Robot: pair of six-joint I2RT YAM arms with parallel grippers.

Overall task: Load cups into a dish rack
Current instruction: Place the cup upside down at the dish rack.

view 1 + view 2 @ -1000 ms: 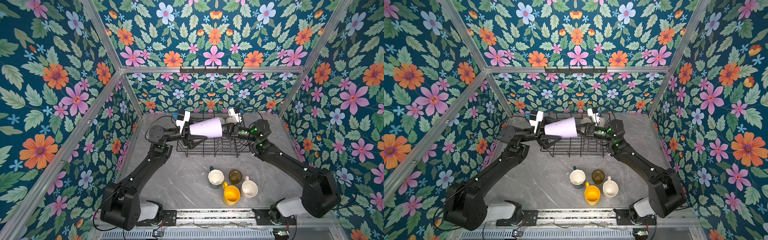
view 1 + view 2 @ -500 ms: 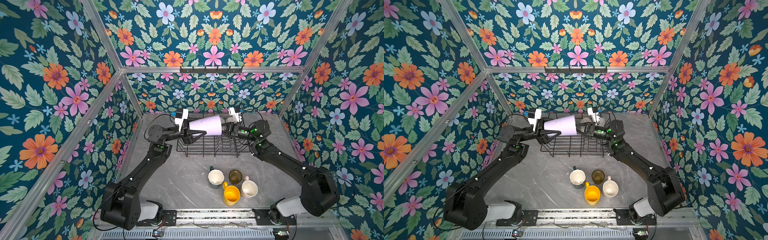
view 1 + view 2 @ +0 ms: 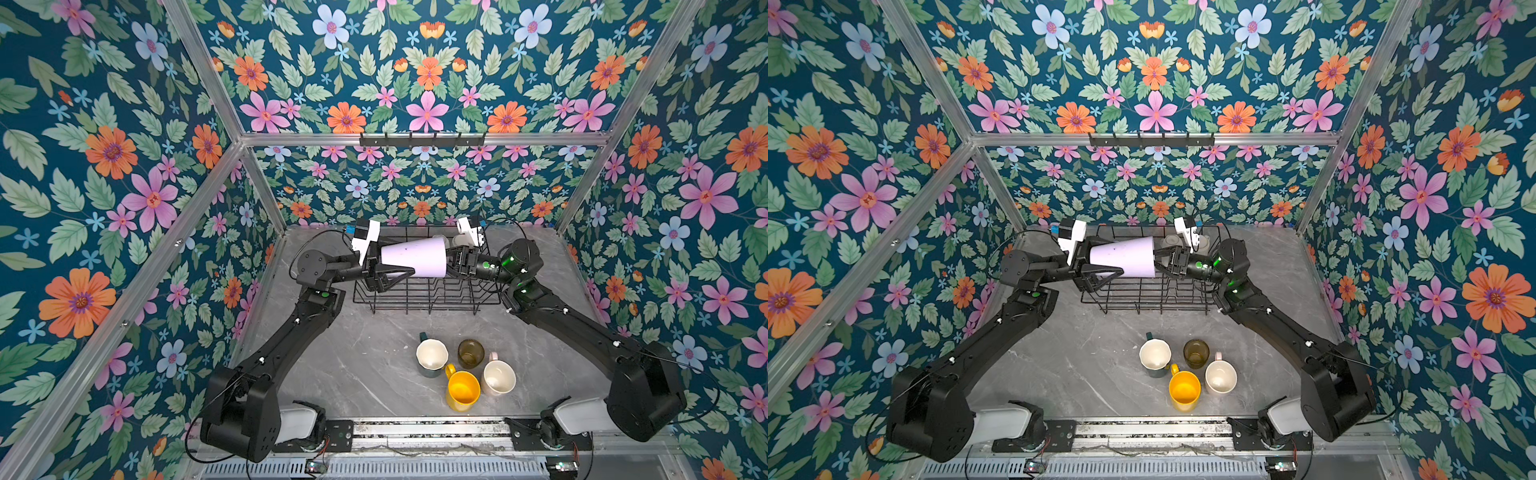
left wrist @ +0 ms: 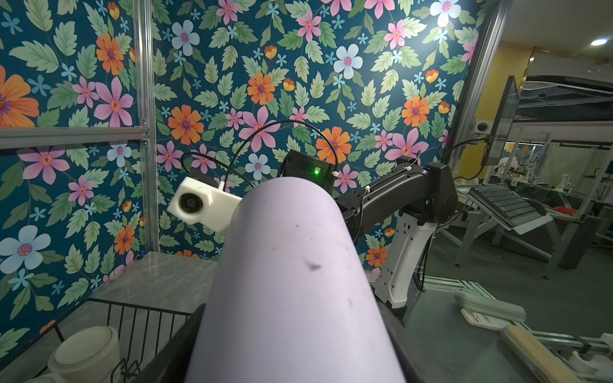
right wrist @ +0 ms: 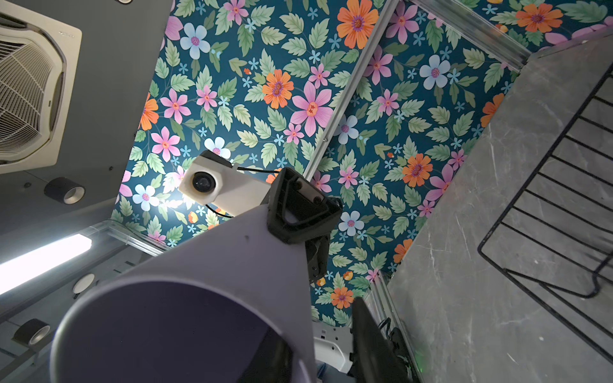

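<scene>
Between left tool (image 3: pixel 391 264) and right tool (image 3: pixel 451 262): lilac tumbler (image 3: pixel 424 255)

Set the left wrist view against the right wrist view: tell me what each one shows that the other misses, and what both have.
Left wrist only: a white cup in the dish rack, the right arm with the right wrist camera, and a keyboard in the room beyond.
Right wrist only: the open mouth of the lilac tumbler, one of the left gripper's fingers lying on its wall, the left wrist camera, and a ceiling air vent.
Both: the tumbler's outer wall, rack wires, the marble table and the floral wall.
</scene>
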